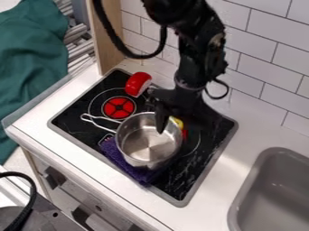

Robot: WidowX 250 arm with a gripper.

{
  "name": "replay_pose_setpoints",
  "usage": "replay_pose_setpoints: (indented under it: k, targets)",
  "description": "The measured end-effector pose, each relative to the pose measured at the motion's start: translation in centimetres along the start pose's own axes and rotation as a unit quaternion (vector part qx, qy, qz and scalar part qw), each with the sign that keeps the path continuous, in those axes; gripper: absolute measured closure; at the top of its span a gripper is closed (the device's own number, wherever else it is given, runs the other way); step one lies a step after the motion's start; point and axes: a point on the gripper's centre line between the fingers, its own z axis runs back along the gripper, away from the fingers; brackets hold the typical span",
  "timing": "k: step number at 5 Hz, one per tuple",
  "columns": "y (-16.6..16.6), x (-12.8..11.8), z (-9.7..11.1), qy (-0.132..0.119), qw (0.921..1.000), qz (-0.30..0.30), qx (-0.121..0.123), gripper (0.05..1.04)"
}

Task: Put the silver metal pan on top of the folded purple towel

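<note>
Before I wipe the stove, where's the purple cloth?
In the camera view, the purple cloth lies on the stove, along its near left side, by the metal pot's lower edge.

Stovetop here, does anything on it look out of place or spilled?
The purple cloth looks out of place: it lies crumpled on the black stovetop, right against the metal saucepan, where a cloth could scorch on a real stove. I see no spill.
</note>
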Motion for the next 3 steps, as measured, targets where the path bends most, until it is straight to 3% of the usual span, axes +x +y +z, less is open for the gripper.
replay_pose_setpoints:
  k: [1, 2, 3]
  targets:
    - [-1.4, 1.1, 1.3, -0.014, 0.9996, -0.015, -0.016, 0.067]
    - [-2.4, 1.7, 1.6, -0.031, 0.9984, -0.015, -0.045, 0.073]
    - [-2.9, 1.8, 1.6, -0.036, 0.9975, -0.018, -0.058, 0.075]
